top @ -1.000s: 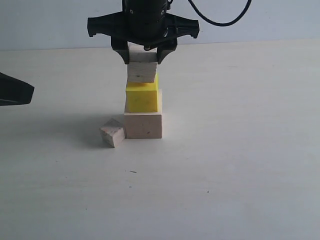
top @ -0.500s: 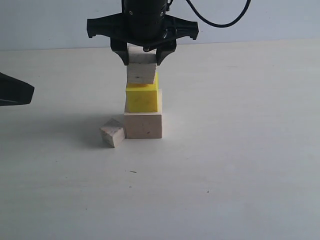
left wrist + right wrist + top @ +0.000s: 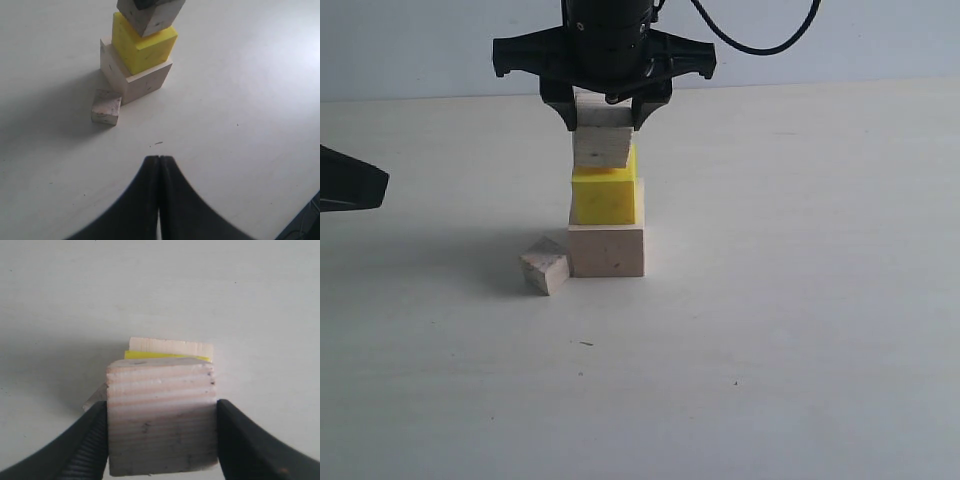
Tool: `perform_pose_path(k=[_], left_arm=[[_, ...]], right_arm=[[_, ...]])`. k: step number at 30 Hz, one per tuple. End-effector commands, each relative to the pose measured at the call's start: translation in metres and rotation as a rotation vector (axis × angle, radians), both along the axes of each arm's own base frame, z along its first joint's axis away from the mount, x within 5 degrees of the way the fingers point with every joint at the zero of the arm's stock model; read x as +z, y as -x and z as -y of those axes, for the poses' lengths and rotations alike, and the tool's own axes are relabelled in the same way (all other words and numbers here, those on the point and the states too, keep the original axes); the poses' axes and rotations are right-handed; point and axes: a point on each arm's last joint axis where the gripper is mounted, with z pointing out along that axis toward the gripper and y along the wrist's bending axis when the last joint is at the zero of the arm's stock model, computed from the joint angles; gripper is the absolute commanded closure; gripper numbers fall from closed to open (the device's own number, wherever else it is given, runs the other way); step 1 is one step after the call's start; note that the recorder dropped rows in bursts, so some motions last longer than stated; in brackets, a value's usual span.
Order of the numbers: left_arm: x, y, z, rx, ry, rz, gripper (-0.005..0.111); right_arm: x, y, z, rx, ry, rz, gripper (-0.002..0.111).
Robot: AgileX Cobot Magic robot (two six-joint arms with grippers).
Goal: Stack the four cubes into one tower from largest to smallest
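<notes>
The large pale wood cube (image 3: 607,250) rests on the table with the bright yellow cube (image 3: 605,197) on top of it. My right gripper (image 3: 606,110) is shut on the medium wood cube (image 3: 602,145), which is slightly tilted, its lower edge at the yellow cube's top. In the right wrist view the medium cube (image 3: 162,415) fills the space between both fingers, with the yellow cube (image 3: 165,355) just under it. The smallest wood cube (image 3: 544,266) lies on the table at the large cube's left. My left gripper (image 3: 159,159) is shut and empty, well away from the stack.
The pale table (image 3: 800,330) stretches bare all round the stack, save for the smallest cube. The left arm's dark tip (image 3: 348,180) pokes in at the left edge of the exterior view. A black cable (image 3: 760,40) hangs behind the right arm.
The right gripper has stayed still with the medium cube. The other cubes and the left arm have not moved.
</notes>
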Motion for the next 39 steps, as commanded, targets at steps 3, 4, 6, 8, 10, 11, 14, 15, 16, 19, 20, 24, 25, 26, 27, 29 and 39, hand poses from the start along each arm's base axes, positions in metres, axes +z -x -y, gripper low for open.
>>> perform_pose_path(k=[3, 4, 6, 8, 10, 11, 14, 15, 16, 19, 20, 24, 25, 26, 27, 29, 39], left_arm=[[0.000, 0.001, 0.001, 0.001, 0.010, 0.000, 0.107], [0.000, 0.001, 0.001, 0.001, 0.010, 0.000, 0.107], [0.000, 0.001, 0.001, 0.001, 0.010, 0.000, 0.107], [0.000, 0.001, 0.001, 0.001, 0.010, 0.000, 0.107], [0.000, 0.001, 0.001, 0.001, 0.010, 0.000, 0.107], [0.000, 0.001, 0.001, 0.001, 0.010, 0.000, 0.107], [0.000, 0.001, 0.001, 0.001, 0.008, 0.000, 0.107], [0.000, 0.001, 0.001, 0.001, 0.008, 0.000, 0.107], [0.000, 0.001, 0.001, 0.001, 0.008, 0.000, 0.107], [0.000, 0.001, 0.001, 0.001, 0.008, 0.000, 0.107], [0.000, 0.001, 0.001, 0.001, 0.008, 0.000, 0.107], [0.000, 0.001, 0.001, 0.000, 0.007, -0.001, 0.107], [0.000, 0.001, 0.001, 0.000, 0.007, -0.001, 0.107], [0.000, 0.001, 0.001, 0.000, 0.007, -0.001, 0.107], [0.000, 0.001, 0.001, 0.000, 0.007, -0.001, 0.107], [0.000, 0.001, 0.001, 0.000, 0.007, -0.001, 0.107], [0.000, 0.001, 0.001, 0.000, 0.007, -0.001, 0.107]], right_arm=[[0.004, -0.001, -0.002, 0.004, 0.016, 0.043, 0.108], [0.004, -0.001, -0.002, 0.004, 0.016, 0.043, 0.108], [0.004, 0.000, -0.003, 0.004, 0.004, 0.031, 0.108], [0.004, 0.001, -0.003, 0.004, 0.000, 0.027, 0.108], [0.004, 0.001, -0.003, 0.004, 0.000, 0.027, 0.108], [0.004, 0.000, -0.002, 0.004, 0.010, 0.037, 0.108], [0.004, 0.000, -0.002, 0.008, 0.016, 0.042, 0.108], [0.004, 0.000, -0.002, 0.013, 0.018, 0.042, 0.108], [0.004, 0.000, -0.002, 0.013, 0.018, 0.042, 0.108], [0.004, 0.000, -0.002, 0.013, 0.018, 0.042, 0.108], [0.004, 0.000, -0.002, 0.014, 0.018, 0.042, 0.108], [0.004, 0.000, -0.002, 0.012, 0.018, 0.042, 0.108], [0.004, 0.000, -0.002, 0.012, 0.018, 0.042, 0.108], [0.004, 0.000, -0.002, 0.012, 0.018, 0.042, 0.108], [0.004, 0.000, -0.002, 0.012, 0.018, 0.042, 0.108], [0.002, -0.001, -0.003, 0.012, 0.018, 0.037, 0.108], [-0.002, -0.001, -0.004, 0.014, 0.025, 0.030, 0.108]])
